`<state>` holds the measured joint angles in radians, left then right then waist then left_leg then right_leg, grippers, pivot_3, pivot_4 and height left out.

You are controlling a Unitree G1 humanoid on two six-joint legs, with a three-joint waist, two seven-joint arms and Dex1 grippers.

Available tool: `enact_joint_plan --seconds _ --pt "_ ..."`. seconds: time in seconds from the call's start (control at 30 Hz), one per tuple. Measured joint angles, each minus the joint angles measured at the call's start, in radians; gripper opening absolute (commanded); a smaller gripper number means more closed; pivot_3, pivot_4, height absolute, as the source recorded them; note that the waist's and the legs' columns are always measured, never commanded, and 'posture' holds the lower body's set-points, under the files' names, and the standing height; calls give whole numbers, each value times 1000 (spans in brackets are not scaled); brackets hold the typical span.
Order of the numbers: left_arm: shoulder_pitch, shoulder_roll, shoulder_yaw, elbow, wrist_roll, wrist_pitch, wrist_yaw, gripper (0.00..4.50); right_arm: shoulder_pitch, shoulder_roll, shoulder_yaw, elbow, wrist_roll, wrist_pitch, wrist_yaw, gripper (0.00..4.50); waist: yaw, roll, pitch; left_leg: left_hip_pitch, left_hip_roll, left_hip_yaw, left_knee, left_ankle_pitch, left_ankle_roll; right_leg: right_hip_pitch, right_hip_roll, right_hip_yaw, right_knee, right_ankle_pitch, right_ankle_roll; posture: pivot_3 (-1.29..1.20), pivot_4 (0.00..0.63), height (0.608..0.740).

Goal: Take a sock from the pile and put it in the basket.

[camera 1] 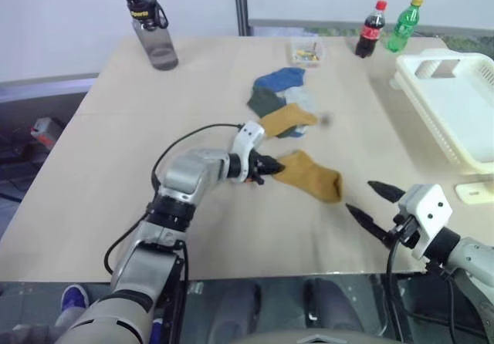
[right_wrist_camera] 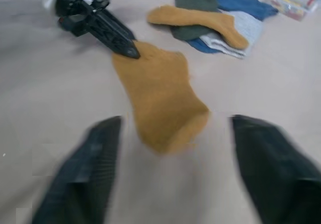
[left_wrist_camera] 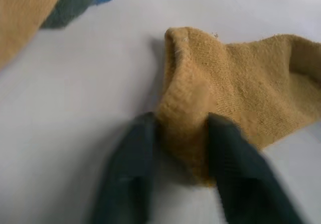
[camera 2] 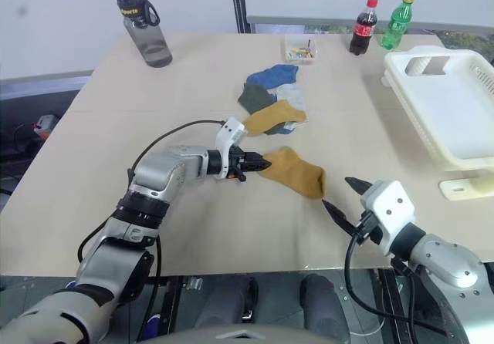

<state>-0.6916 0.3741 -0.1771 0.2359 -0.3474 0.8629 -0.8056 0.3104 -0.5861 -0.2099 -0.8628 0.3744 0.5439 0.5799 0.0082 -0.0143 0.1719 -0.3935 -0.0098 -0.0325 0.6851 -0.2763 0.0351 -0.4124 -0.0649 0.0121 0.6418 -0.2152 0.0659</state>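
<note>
Left gripper [camera 2: 261, 165] is clamped on the toe end of a mustard sock [camera 2: 294, 171] lying just short of the pile [camera 2: 272, 99]. Right gripper [camera 2: 345, 195] stands open nearby. Basket [camera 2: 432, 124] sits well right of the pile. Grasp step; next, open the left gripper.

Left hand [camera 2: 261, 163] pinching mustard sock [camera 2: 293, 172], right hand [camera 2: 345, 196] spread, basket [camera 2: 401, 78] beyond

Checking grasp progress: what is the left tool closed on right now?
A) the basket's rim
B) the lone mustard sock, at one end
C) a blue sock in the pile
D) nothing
B: the left tool pinches one end of the mustard sock, which lies apart from the pile.
</note>
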Motion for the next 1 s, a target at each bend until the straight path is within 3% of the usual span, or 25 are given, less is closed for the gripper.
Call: enact_joint_plan --seconds 0.3,0.47,0.5,0.6,0.73,0.8,0.93,1.0 --pt "84 38 226 -182 -184 165 23 46 3 -30 -2 8 -8 -25 4 4500 -5 0 0 0 3 0 0 0 0 -1 0 0 0 0 0 0 150 740" --pt "93 264 323 -322 -240 333 54 46 -1 -29 -3 37 -18 -62 3 4500 -17 -2 2 0 3 0 -1 0 0 -1 0 0 1 0 0 0 150 740" --pt "52 356 323 -345 -266 399 29 46 0 -29 -4 49 -23 -71 1 4500 -17 -4 4 0 3 -1 0 0 0 -1 1 -1 1 0 0 0 150 740" --pt "-85 451 309 -406 -352 503 -45 46 -3 -23 -4 57 -31 -81 -4 4500 -3 -4 4 -1 2 -1 0 0 0 0 -1 -2 -1 0 0 0 150 740" --pt "-181 336 130 -447 -371 558 -22 46 -23 -16 -4 61 -39 -85 -21 4500 8 -2 2 0 -4 0 0 0 0 1 -5 0 -1 -1 2 0 150 740" --pt "-182 200 -49 -394 -315 552 36 46 -24 -16 -6 62 -45 -74 -32 4500 7 -3 3 -1 -5 0 1 0 0 0 -4 -1 0 -1 2 0 150 740" --pt "-183 -16 -200 -235 -213 450 107 46 -1 -17 -32 56 -52 -41 -52 4500 2 -3 3 -3 -4 0 0 0 0 -3 -3 1 0 -1 1 0 150 740" --pt "-185 -89 -243 -139 -168 354 99 708 18 -18 -51 51 -53 -19 -66 4500 -4 -3 3 -3 -3 1 -1 0 0 -3 -2 1 1 -1 1 0 150 740"
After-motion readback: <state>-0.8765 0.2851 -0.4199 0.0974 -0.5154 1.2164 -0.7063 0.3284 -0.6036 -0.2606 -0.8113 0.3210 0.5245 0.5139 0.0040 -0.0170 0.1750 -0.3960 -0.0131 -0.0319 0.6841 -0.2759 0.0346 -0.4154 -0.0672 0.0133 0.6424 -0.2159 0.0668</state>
